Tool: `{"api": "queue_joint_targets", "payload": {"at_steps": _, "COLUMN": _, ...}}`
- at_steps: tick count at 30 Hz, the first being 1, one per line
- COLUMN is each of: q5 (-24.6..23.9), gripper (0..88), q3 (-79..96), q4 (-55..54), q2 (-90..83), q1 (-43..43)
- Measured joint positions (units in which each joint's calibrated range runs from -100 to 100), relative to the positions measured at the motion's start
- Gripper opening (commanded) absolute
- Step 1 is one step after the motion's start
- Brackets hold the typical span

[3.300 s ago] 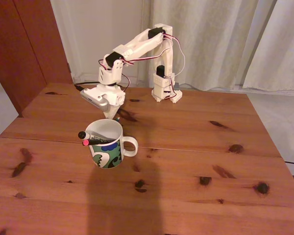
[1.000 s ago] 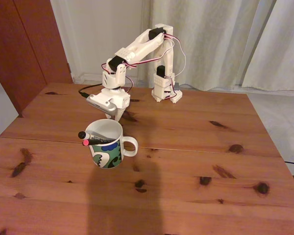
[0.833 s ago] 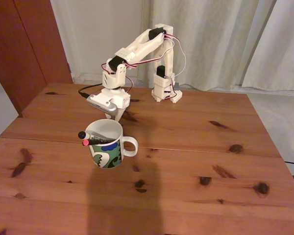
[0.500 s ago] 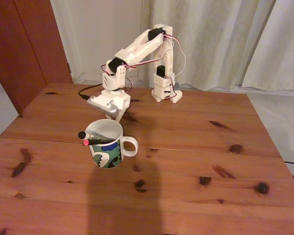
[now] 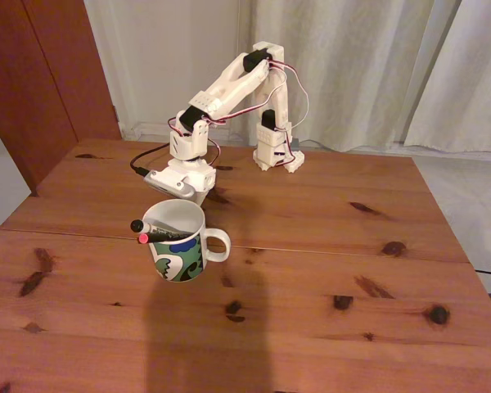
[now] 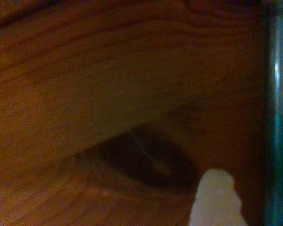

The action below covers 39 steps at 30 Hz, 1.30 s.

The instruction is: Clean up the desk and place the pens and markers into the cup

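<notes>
Pine desk (image 5: 327,270) looks tidy; mug (image 5: 178,241) holds two pens (image 5: 159,233), gripper (image 5: 198,196) tucked behind its 12 o'clock rim, can't tell its grip.

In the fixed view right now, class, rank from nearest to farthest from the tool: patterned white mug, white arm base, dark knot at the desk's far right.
1. Patterned white mug, just in front of the tool.
2. White arm base, behind, to the right.
3. Dark knot, front right.
</notes>
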Motion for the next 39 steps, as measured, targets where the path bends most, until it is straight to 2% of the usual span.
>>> {"api": "queue_joint_targets", "payload": {"at_steps": 32, "q5": 2.1, "gripper": 12.1, "q3": 0.93, "q4": -0.58, "q2": 0.85, "q1": 0.0}}
{"api": "queue_joint_targets", "payload": {"at_steps": 38, "q5": 2.15, "gripper": 0.0, "q3": 0.93, "q4": -0.58, "q2": 0.85, "q1": 0.07}}
{"api": "queue_joint_targets", "payload": {"at_steps": 39, "q5": 2.15, "gripper": 0.5, "q3": 0.93, "q4": -0.58, "q2": 0.93, "q1": 0.07}}
